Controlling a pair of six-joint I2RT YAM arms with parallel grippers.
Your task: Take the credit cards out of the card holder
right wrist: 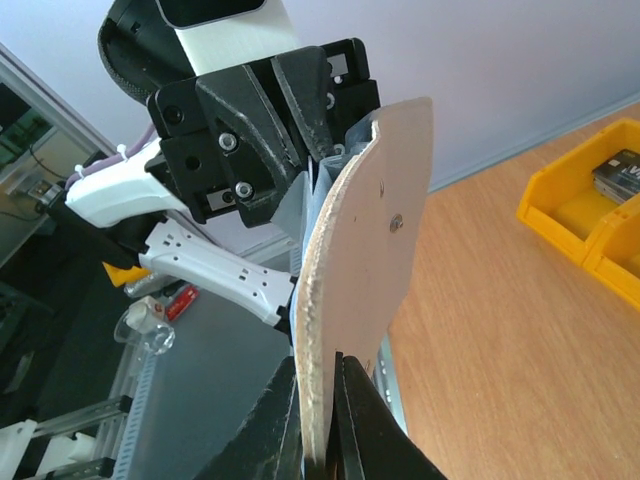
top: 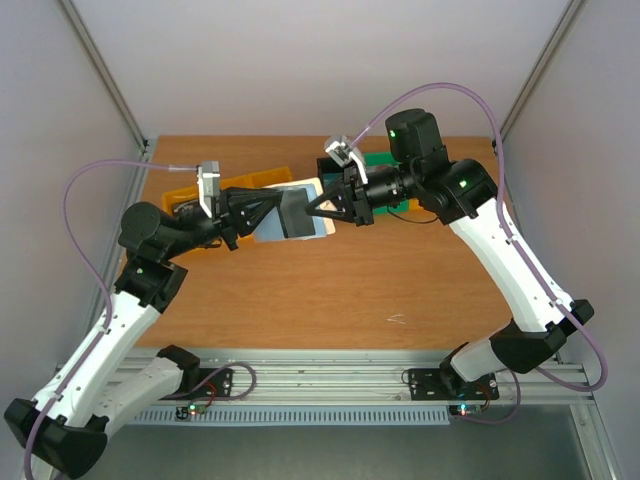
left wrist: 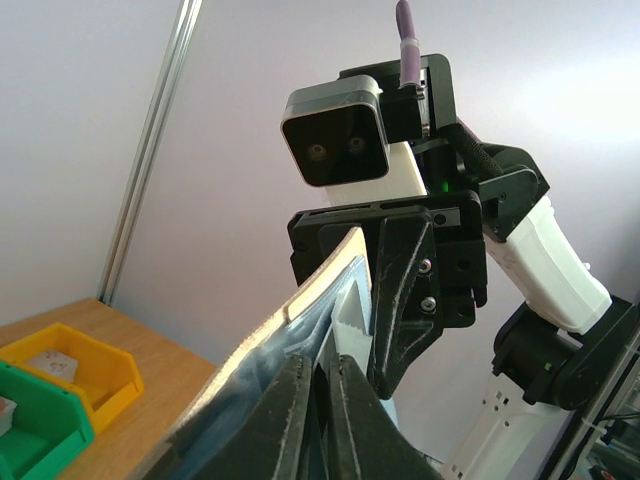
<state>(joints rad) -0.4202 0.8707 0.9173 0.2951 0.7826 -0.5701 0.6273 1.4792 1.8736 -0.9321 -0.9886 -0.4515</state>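
Both arms hold the card holder (top: 322, 229) in the air above the back of the table. It stands on edge, with its beige outer face (right wrist: 372, 250) toward the right wrist camera and its blue-grey inner face (left wrist: 245, 385) toward the left one. My right gripper (top: 312, 209) is shut on the beige panel's lower edge (right wrist: 318, 362). My left gripper (top: 277, 213) reaches in from the opposite side (left wrist: 320, 362), its fingers pinched on the edge of a dark grey credit card (top: 294, 214). That card still sits partly in the pocket. A pale card edge (left wrist: 352, 318) pokes up just above the fingertips.
Yellow bins (top: 186, 193) stand at the back left of the wooden table (top: 380, 285), and a green bin (top: 377, 160) lies behind the right arm. In the left wrist view a yellow bin (left wrist: 72, 365) and a green bin (left wrist: 30, 425) show low on the left.
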